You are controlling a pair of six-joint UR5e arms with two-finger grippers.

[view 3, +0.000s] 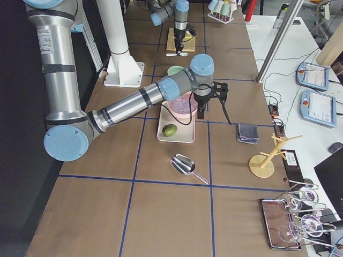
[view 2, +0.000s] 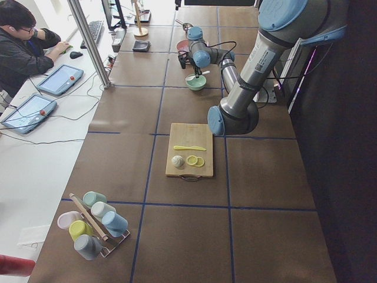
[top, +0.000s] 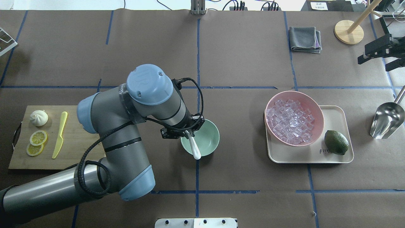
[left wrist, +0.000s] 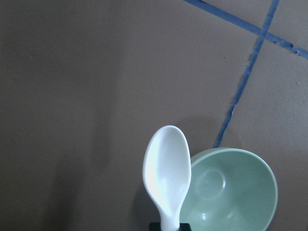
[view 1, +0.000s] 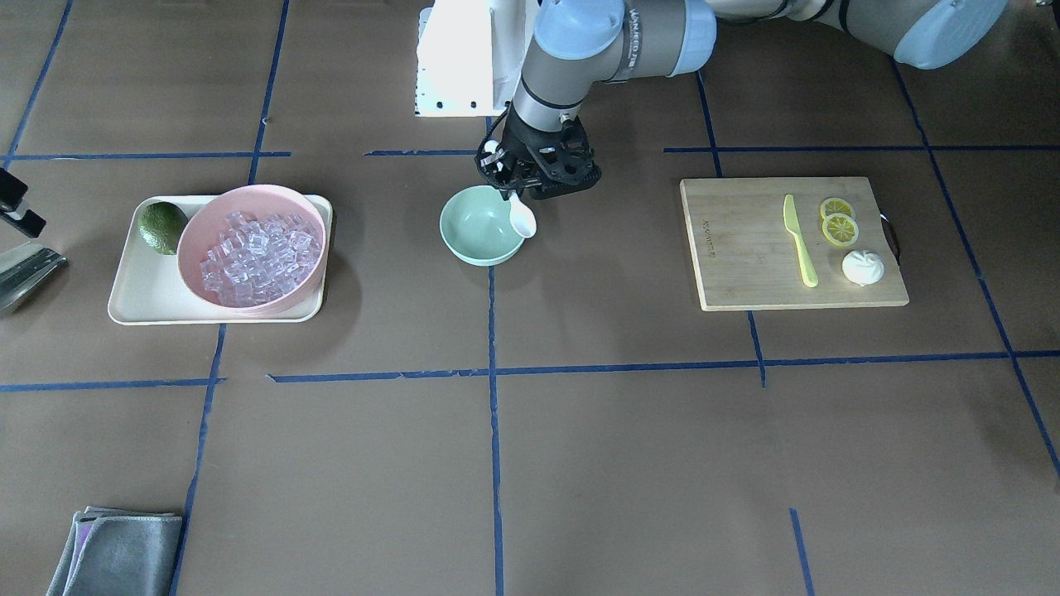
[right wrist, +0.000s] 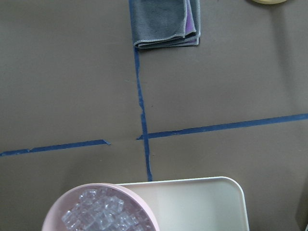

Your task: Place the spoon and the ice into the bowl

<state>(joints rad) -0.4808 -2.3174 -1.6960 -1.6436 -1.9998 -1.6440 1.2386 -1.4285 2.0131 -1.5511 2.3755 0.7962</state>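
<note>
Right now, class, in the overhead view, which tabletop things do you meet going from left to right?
yellow-green knife → mint-green bowl → pink bowl → green fruit → metal scoop

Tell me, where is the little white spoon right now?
In the overhead view the spoon is near the table's middle, held by its handle in the left gripper, the handle's end over the mint-green bowl's robot-side rim.
</note>
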